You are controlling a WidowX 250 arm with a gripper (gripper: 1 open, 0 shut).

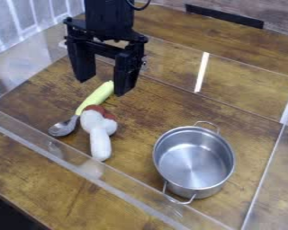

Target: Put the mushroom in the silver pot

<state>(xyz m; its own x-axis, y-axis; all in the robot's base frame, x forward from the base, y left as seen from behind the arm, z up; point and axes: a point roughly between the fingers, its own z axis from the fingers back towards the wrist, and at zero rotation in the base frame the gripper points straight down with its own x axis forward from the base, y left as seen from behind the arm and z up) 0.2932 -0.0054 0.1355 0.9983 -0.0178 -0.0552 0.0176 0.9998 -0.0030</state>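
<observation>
camera view: the black hand [105, 79] hangs above the wooden surface [243, 67], its two flat fingers spread apart and holding nothing. just below it lies the mushroom [98, 133], a thick smooth white stem with a small reddish-brown cap, flat on the wood grain. a yellow-green curved piece [98, 94] and a silver spoon [65, 126] lie beside it. the silver pot [194, 161], round, shiny steel with loop handles, stands apart to its right, empty.

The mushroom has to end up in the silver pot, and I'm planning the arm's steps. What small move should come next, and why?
Probably lower the open gripper toward the mushroom. The mushroom lies on the table, ungrasped, just in front of the gripper, beside a spoon and a yellow-green piece. The silver pot stands empty to its right.
</observation>
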